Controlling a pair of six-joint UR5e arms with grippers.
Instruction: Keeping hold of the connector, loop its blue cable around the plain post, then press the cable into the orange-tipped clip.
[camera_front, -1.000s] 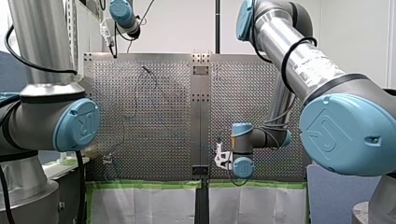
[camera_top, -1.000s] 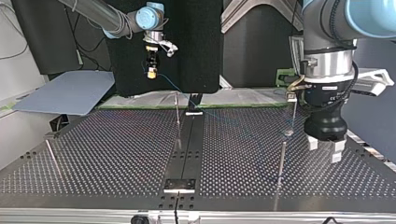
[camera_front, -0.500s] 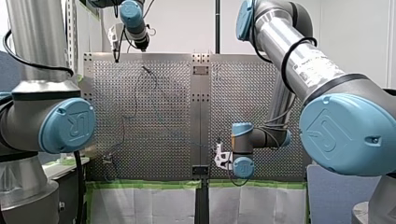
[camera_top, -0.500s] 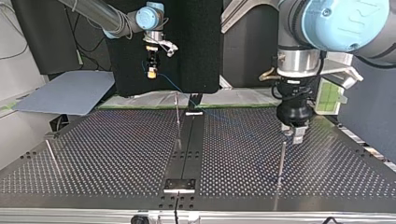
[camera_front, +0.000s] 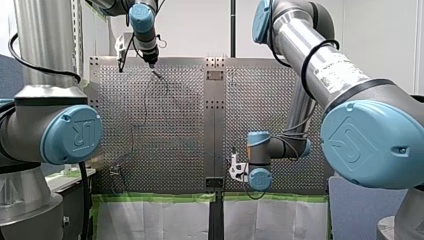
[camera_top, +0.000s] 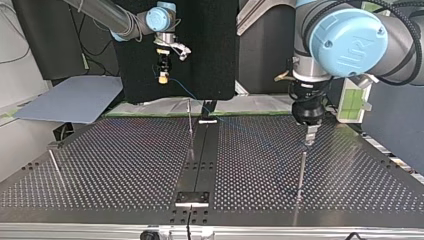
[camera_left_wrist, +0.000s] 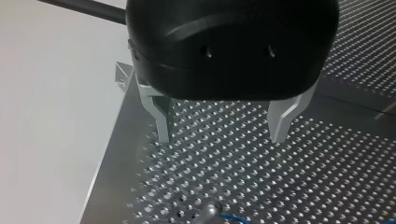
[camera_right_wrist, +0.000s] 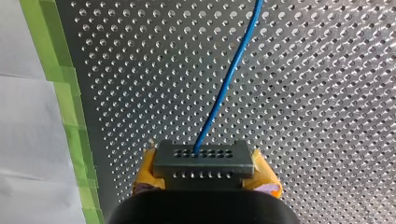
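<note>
Connector (camera_right_wrist: 203, 157) sits pinched in my right pincer (camera_right_wrist: 204, 171), its blue cable (camera_right_wrist: 227, 84) leaving view; my left pincer (camera_left_wrist: 219, 133) hangs spread over the table (camera_left_wrist: 243, 182), post (camera_left_wrist: 208, 211) ahead cut off.

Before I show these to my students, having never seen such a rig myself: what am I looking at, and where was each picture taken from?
These are two robot arms at a perforated metal table. The front view looks from behind the arms. The top view faces them from across the table, so their sides are swapped there. The other two pictures come from cameras on the wrists. The right hand is shut on a dark connector, gripped between yellow pads, and a blue cable runs from it over the table. The left hand is open and empty, low over the holes. Thin metal posts stand on the table.
</note>
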